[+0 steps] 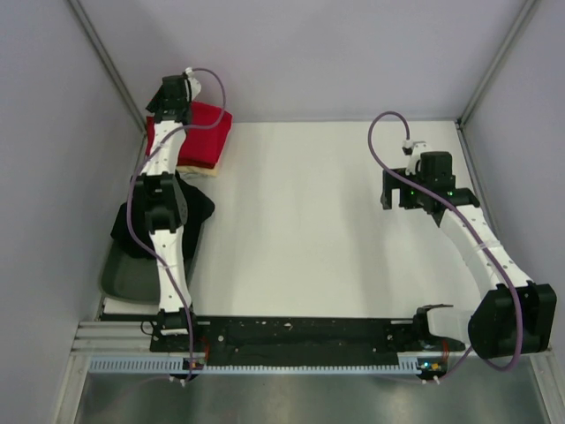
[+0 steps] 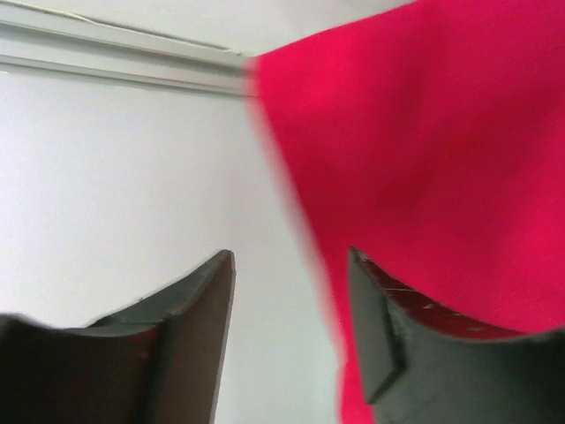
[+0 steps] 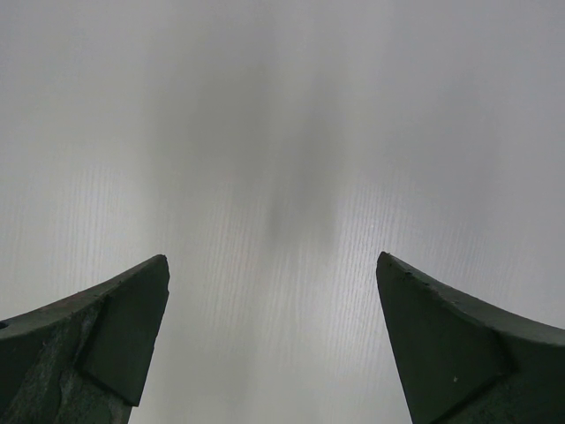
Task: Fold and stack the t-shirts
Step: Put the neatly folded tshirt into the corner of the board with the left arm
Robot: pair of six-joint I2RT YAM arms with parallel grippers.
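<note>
Shows left gripper [image 2: 291,252] with jaws apart and empty, above the far left corner of the white table [image 1: 309,221], at the edge of folded red t-shirts [image 1: 207,132] stacked there. Shows right gripper [image 3: 273,257] spread wide, empty, over the table's right side. Encloses the table's far and side edges with plain grey walls [image 1: 309,53].

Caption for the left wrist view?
Left gripper, jaws apart, at the edge of a red shirt on the table.

No text, label, brand, number or sign can be read in any of the 3 views.
</note>
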